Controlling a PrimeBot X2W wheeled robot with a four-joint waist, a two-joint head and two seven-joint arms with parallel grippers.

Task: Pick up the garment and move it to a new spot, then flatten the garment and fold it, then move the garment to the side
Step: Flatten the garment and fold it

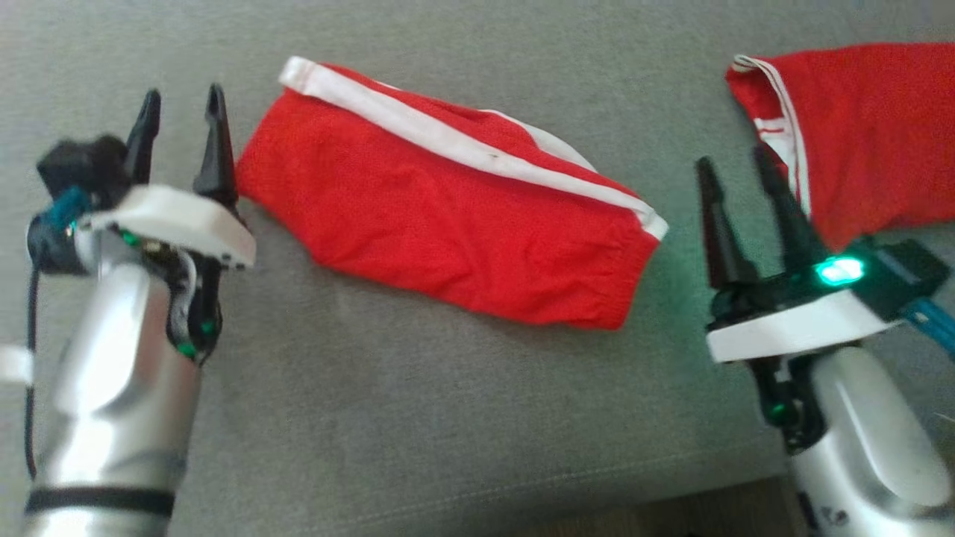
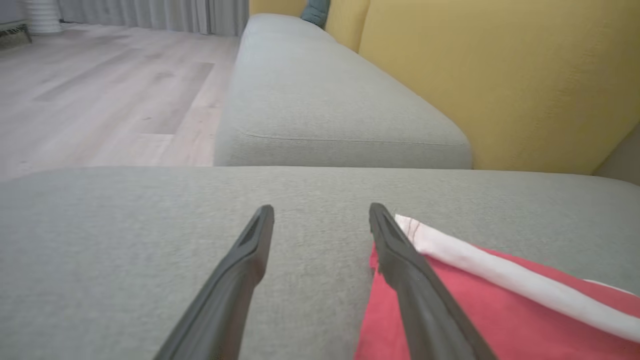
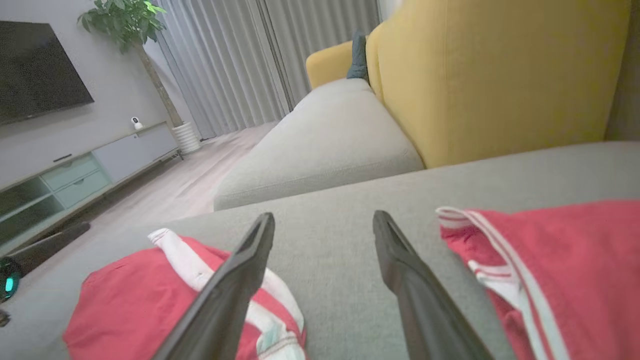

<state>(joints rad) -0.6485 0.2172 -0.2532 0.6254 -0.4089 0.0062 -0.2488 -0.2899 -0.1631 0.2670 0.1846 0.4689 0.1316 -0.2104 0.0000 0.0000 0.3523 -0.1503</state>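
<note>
- Shorts of red fabric with a white band (image 1: pixel 448 216) are lying flat and folded on the grey woven sofa cushion (image 1: pixel 448 418), between my two arms and touching neither.
- My left pincer (image 1: pixel 184 93) is hovering just beside the shorts' left end, its two dark fingers standing apart and gripping nothing. In my left wrist view one finger is crossing in front of the white corner of the cloth.
- My right pincer (image 1: pixel 731 156) is hanging near the shorts' right end, its fingers likewise spread and empty, over the bare cushion between the shorts and a second red garment with thin white stripes (image 1: pixel 873 127).
- I am judging that I am flanking the two ends without taking either. The fold looks done, and shifting the shorts aside seems to be what is left.
- The shorts' long axis is running from the upper left to the lower right of my head view, slanting toward my right arm.
- The white band is following the far long edge, ending at the corner beside my left fingers. The plain red edge is facing me.
</note>
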